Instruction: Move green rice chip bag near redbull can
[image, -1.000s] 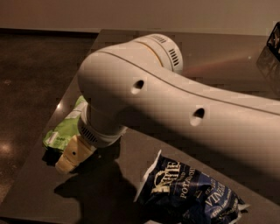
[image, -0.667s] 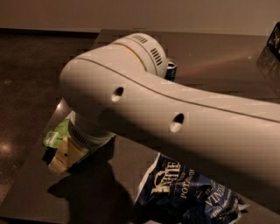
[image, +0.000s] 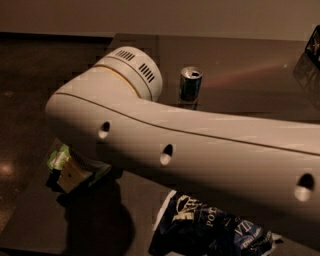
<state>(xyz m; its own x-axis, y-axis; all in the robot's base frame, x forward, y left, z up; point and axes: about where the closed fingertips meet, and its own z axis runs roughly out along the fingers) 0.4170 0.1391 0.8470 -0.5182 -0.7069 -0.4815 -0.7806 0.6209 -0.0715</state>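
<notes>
A thick white robot arm (image: 200, 150) sweeps from the right edge across a dark, glossy tabletop (image: 240, 75) and bends down at the left. At its lower left end, the pincer (image: 67, 176) sits low at the near left part of the tabletop, right on the green rice chip bag (image: 55, 160). Only a crumpled lime-green edge of the bag shows around it. Whether the pincer is clenched on the bag or released cannot be told. The redbull can (image: 190, 85) stands upright farther back, just behind the arm and well apart from the green bag. A dark navy chip bag (image: 210, 232) with white lettering lies at the near edge, below the arm.
</notes>
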